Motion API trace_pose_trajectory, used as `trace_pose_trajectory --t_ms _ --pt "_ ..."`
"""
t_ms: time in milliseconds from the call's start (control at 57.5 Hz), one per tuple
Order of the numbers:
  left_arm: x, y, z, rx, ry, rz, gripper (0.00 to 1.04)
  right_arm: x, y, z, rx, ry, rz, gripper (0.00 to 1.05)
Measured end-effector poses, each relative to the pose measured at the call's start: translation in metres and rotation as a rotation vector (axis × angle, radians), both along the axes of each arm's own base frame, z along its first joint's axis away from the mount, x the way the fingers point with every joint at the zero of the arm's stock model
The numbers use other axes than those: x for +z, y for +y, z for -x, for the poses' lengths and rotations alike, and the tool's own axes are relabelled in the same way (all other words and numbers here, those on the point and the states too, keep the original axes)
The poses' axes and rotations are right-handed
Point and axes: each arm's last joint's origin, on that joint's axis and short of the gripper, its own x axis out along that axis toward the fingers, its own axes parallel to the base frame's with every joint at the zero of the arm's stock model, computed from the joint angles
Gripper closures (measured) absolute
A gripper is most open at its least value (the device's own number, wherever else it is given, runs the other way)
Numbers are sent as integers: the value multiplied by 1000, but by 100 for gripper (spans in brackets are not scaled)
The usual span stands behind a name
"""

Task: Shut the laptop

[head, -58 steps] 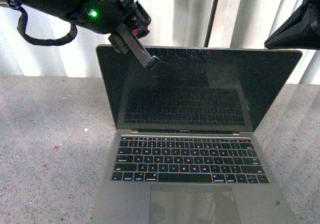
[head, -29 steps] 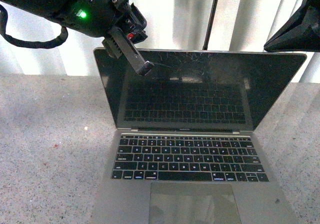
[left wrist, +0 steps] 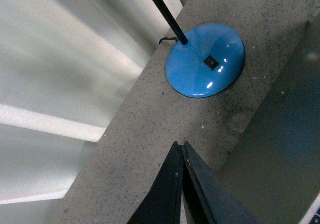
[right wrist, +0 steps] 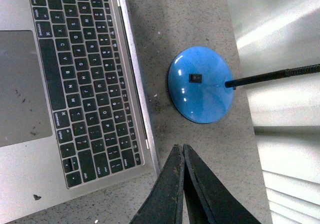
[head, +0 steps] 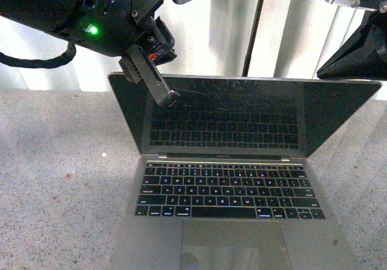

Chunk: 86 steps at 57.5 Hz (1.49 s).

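Laptop (head: 227, 221), open: your left gripper (head: 165, 95), fingers clenched empty, sits against the lid's (head: 254, 110) top corner, apparently to push it down; right gripper (right wrist: 181, 154), clenched too, is at the lid's top edge too.

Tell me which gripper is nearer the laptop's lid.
Neither; both are at the lid. The left gripper is at the upper left corner of the laptop's lid, overlapping the screen in the front view. The right gripper is at the lid's upper right corner, right at its top edge.
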Motion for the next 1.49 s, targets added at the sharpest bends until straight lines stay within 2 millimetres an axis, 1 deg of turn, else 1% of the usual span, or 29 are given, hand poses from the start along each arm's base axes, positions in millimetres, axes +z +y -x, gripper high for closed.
trace_pose_trajectory --t_ms 348,626,695,817,921,1251,1494 --pt "-6 -3 4 -15 37 -11 101 -2 -1 6 9 29 10 102" --pt "-20 -5 15 -49 88 -20 101 -5 0 8 20 46 19 102" --pt "-23 -4 18 -50 95 -21 101 -8 1 10 24 56 24 102" --pt "-26 -3 19 -36 104 0 101 -22 5 17 41 102 33 102" --pt "-29 -2 20 -38 111 3 101 -30 7 22 49 123 37 102" --pt "-39 2 26 -37 140 -1 101 -33 11 24 59 131 43 102" --pt "-46 1 31 -48 154 0 101 -45 11 30 64 147 47 102"
